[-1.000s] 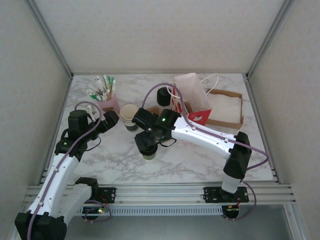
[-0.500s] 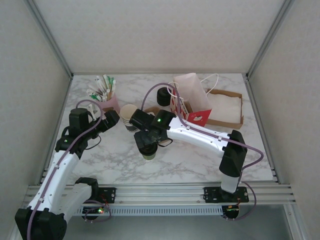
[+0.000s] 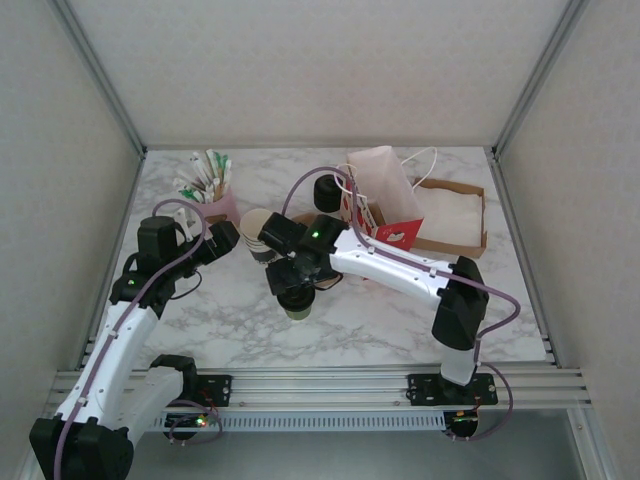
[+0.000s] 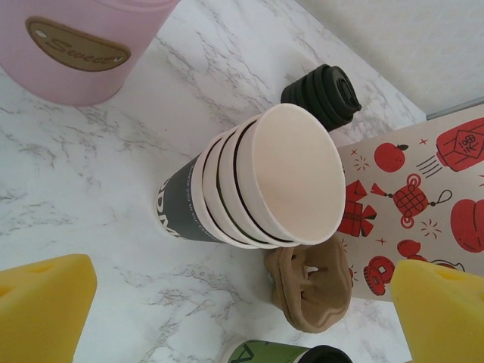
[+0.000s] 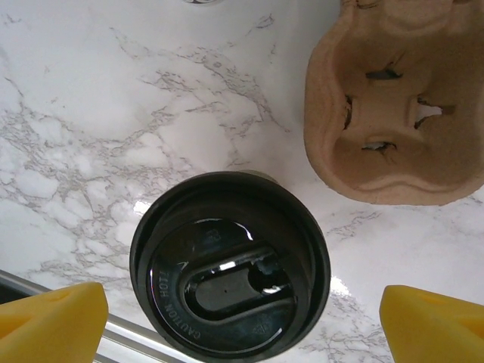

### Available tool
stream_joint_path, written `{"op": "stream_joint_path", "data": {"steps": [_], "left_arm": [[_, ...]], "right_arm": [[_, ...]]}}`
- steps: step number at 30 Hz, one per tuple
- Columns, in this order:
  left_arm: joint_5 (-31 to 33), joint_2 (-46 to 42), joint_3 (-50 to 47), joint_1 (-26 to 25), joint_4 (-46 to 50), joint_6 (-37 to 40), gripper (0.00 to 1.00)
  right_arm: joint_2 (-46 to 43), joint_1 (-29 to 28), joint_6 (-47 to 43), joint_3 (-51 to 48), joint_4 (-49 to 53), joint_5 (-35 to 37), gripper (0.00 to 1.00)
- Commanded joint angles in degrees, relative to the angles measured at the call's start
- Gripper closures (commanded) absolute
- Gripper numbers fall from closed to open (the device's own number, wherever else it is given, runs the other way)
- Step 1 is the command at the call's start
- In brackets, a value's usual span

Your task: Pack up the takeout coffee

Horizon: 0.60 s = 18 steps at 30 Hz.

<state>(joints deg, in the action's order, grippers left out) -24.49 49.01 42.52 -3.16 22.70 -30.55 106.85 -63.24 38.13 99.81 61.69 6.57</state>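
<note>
At far left the left gripper (image 4: 242,306) hangs with fingers wide apart, facing the stack (image 4: 249,189) and holding nothing. Mid-frame from above, the right gripper (image 5: 242,321) straddles the cup (image 3: 298,311), fingers spread either side of its lid (image 5: 231,265), clear of it. The lid looks seated, so grasping seems in hand. Next calls for closing on the cup wall, then lifting toward the carrier (image 5: 393,121) or the bag (image 3: 385,200) further right. The cup's body shows beneath the lid.
</note>
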Motion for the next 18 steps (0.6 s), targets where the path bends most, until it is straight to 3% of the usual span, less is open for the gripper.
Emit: {"op": "stream_joint_path", "data": {"steps": [1,18], "left_arm": [[-1.1,-0.8,0.4,0.5,-0.2,1.3,0.00],[-1.7,-0.2,-0.1,0.4,-0.6,1.8,0.00]], "right_arm": [[2.6,0.2,-1.0,2.4,3.7,-0.6,0.07],[7.6,-0.5,-2.3,6.6,7.4,-2.0,0.11]]}}
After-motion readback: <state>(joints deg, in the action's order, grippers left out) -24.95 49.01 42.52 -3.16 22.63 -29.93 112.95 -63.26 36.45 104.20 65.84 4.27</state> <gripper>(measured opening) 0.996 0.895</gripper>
